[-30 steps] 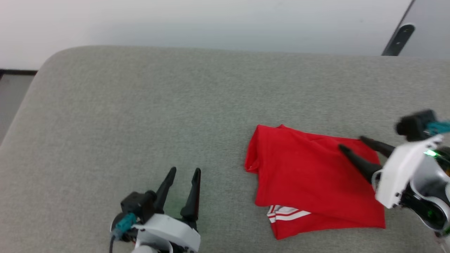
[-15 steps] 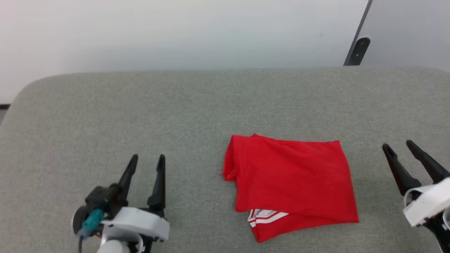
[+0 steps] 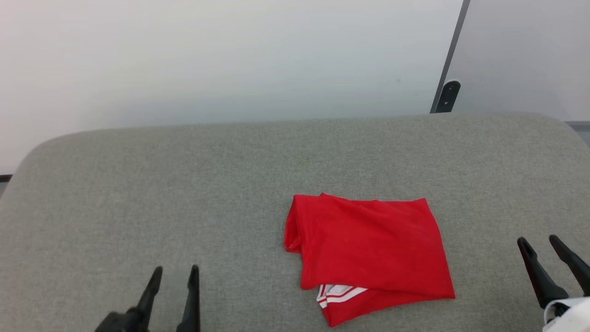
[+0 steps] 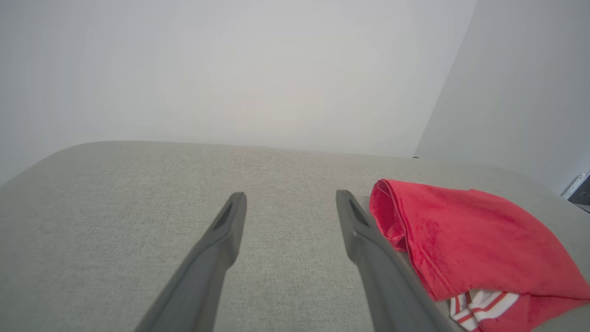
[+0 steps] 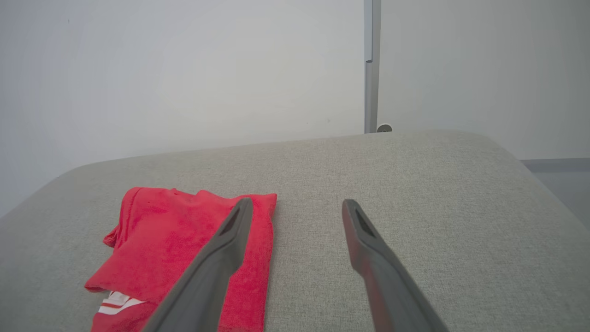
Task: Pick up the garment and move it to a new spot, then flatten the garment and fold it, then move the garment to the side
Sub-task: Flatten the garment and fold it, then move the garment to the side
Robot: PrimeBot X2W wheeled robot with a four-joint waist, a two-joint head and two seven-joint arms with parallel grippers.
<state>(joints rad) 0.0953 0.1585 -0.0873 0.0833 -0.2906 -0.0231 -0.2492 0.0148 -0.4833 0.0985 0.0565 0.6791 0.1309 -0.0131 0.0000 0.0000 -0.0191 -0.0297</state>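
Left tool [image 3: 176, 268] parted, empty | right tool [image 3: 536, 239] parted, empty | garment [image 3: 368, 244] folded on grey cushion [image 3: 184, 184] | white wall [image 3: 230, 55] behind

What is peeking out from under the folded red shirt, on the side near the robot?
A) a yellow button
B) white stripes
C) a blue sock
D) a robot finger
B: white striped trim sticks out from under the near edge of the folded red garment, which lies on the grey cushion.
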